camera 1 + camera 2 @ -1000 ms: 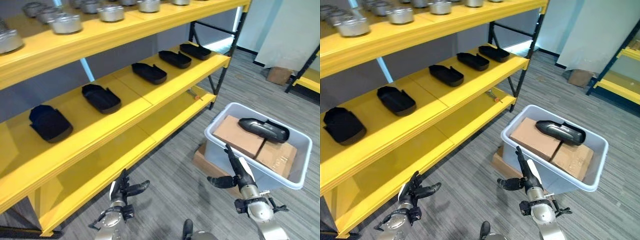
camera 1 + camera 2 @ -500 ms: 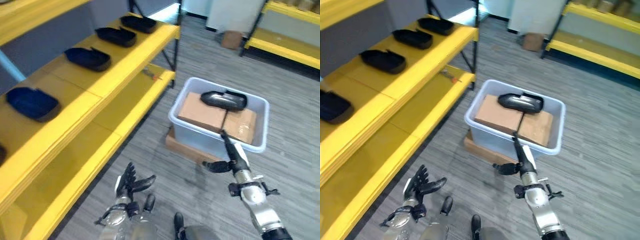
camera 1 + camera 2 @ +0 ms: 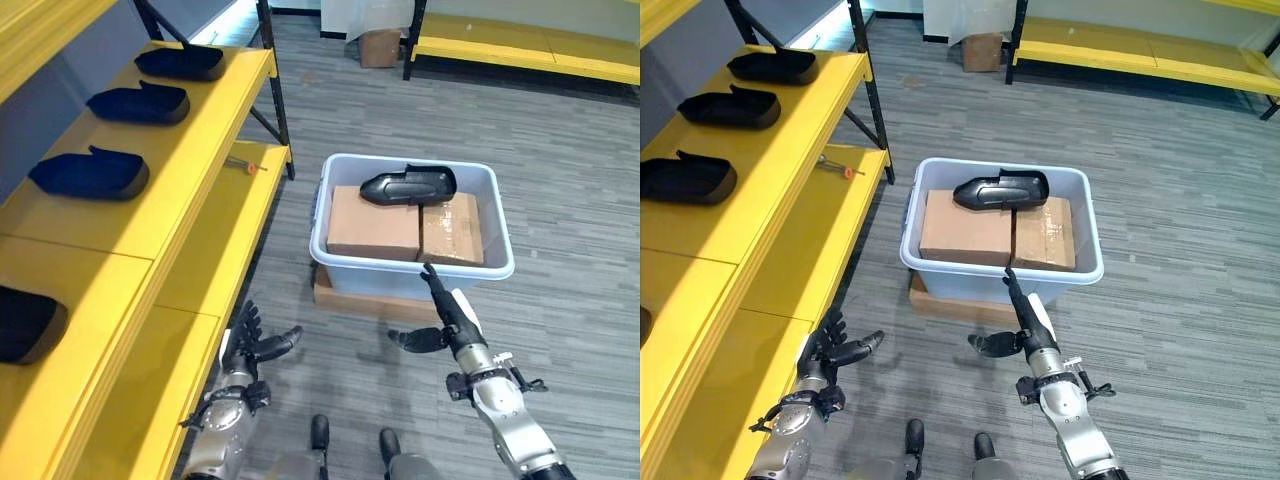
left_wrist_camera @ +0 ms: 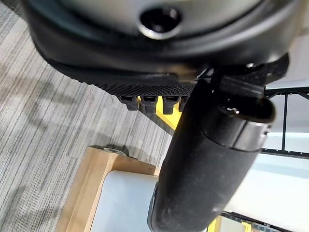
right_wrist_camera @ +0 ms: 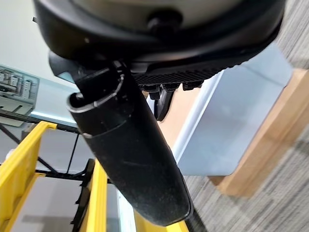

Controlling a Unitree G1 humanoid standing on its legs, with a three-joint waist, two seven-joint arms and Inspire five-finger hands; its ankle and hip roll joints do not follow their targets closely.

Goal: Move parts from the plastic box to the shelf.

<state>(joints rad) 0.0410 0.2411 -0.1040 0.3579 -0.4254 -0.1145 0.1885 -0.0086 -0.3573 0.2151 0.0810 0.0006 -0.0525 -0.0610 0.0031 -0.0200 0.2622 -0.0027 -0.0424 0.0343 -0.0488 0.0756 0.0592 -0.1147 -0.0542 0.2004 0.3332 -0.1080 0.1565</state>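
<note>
Parts are the business here, and neither hand holds one. The right hand (image 3: pixel 447 322) hangs low in front of the plastic box (image 3: pixel 412 264), fingers straight and pointing at its near wall, thumb out to the side, grasping nothing. The left hand (image 3: pixel 250 345) hovers beside the yellow shelf (image 3: pixel 195 215), fingers spread and relaxed, also empty.

Beyond the right hand, one black part (image 3: pixel 408 185) lies across the top of two cardboard boxes (image 3: pixel 375 222) packed inside the plastic box, which sits on a low cardboard box (image 3: pixel 350 298) on the floor. Similar black parts (image 3: pixel 90 172) sit in a row on the shelf.

The part looks like a rigid moulded shell, probably light and somewhat smooth; gripping across its narrower middle should hold it best.
</note>
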